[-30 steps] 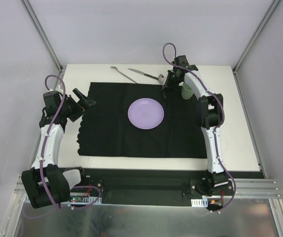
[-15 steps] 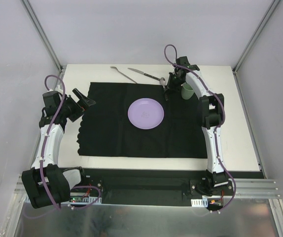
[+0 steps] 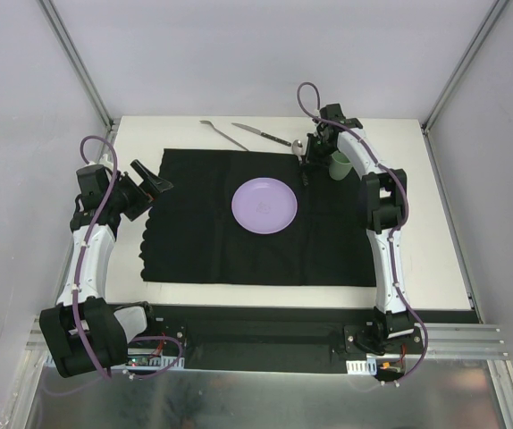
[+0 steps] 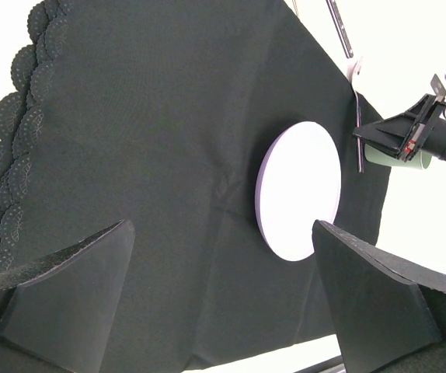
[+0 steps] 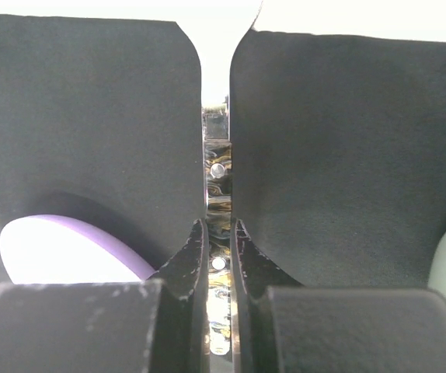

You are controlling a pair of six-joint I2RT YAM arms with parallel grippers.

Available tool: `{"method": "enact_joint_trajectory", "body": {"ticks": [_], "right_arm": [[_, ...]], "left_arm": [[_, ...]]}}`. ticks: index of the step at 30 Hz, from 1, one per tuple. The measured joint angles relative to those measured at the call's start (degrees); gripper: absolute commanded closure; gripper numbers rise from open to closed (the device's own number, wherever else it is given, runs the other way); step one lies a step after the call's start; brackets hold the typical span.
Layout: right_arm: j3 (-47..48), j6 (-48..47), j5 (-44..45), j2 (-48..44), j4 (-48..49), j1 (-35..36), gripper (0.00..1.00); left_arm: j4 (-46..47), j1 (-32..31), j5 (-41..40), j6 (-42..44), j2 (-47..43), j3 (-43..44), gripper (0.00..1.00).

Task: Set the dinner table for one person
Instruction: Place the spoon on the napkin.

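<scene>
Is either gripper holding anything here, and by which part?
The right gripper grips the spoon by its handle; the left gripper is open, holding nothing.

A spoon (image 5: 218,194) sits between the right pincer's (image 3: 304,170) fingers. The cup (image 3: 338,166) stands just right of it. The plate (image 3: 264,206) lies on the mat (image 3: 194,228), left and nearer.

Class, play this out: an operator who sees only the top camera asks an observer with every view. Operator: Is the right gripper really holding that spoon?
Observer: Yes, the right wrist view shows the right gripper shut on the shiny handle of the spoon.
Operator: Is the left gripper carrying anything?
Observer: No, its wrist view shows it wide open, nothing between the fingers.
Operator: And the mat, its left edge?
Observer: Scalloped, with stitched patterns, in the left wrist view.
</scene>
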Motion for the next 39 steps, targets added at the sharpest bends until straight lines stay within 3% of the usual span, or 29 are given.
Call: {"method": "enact_joint_trajectory", "body": {"ticks": [12, 39], "right_arm": [[3.2, -0.1, 1.9, 3.0, 1.2, -0.2, 0.99], [2.3, 0.6, -6.6, 4.8, 9.3, -3.3, 0.99]], "left_arm": [[0.0, 0.0, 0.0, 0.0, 0.0, 0.0, 0.01], [0.0, 0.0, 0.0, 0.0, 2.6, 0.0, 0.01]]}}
